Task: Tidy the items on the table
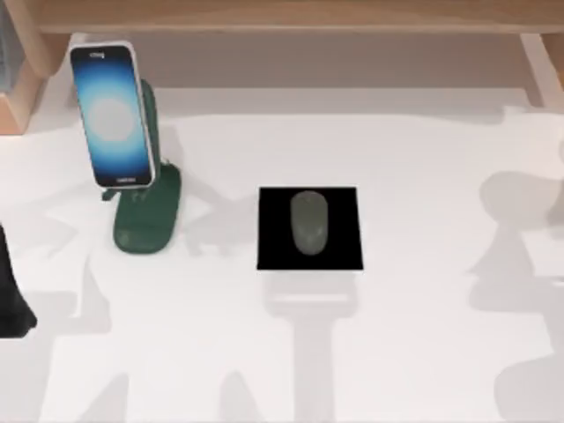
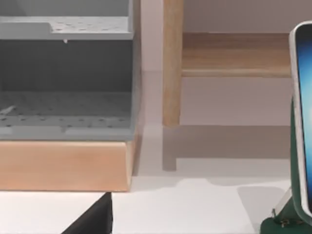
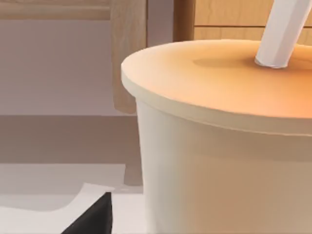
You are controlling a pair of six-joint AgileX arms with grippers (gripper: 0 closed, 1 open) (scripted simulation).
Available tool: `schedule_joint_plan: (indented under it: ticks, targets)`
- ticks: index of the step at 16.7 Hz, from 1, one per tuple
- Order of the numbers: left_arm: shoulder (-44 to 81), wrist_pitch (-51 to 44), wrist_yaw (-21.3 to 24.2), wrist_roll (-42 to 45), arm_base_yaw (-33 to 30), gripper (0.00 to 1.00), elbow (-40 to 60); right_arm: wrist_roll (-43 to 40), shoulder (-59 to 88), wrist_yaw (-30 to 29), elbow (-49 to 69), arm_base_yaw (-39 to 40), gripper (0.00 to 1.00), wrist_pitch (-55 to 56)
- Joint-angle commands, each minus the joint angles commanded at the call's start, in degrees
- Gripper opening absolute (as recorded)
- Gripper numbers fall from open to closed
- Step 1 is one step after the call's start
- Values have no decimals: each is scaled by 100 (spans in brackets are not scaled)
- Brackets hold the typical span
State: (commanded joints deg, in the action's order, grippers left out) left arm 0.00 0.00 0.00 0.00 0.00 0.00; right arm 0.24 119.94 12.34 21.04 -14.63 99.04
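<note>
The smartphone (image 1: 113, 115) with a glowing blue screen leans upright in a dark green stand (image 1: 148, 216) at the table's left; its pale rim (image 2: 301, 122) also shows in the left wrist view. The grey oval mouse (image 1: 309, 222) lies on a black square pad (image 1: 309, 229) at the middle of the white table (image 1: 423, 352). My left arm (image 1: 13, 300) is a dark shape at the top view's left edge, below and left of the stand, touching nothing. A dark corner of my right gripper (image 3: 95, 217) shows in the right wrist view, close to a cup.
A light wooden shelf (image 1: 291, 16) runs along the back, with a leg (image 2: 171, 63) near the phone. A grey perforated rack (image 2: 66, 73) on a wooden base stands at the back left. A pale lidded cup (image 3: 224, 146) with a straw (image 3: 285, 31) is close before the right wrist.
</note>
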Motion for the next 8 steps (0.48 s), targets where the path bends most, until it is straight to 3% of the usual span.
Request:
schedule_joint_plan:
  ticks: [8]
  targets:
    - [0, 0, 0, 0, 0, 100, 0, -1, 48, -59, 299, 60, 100, -251]
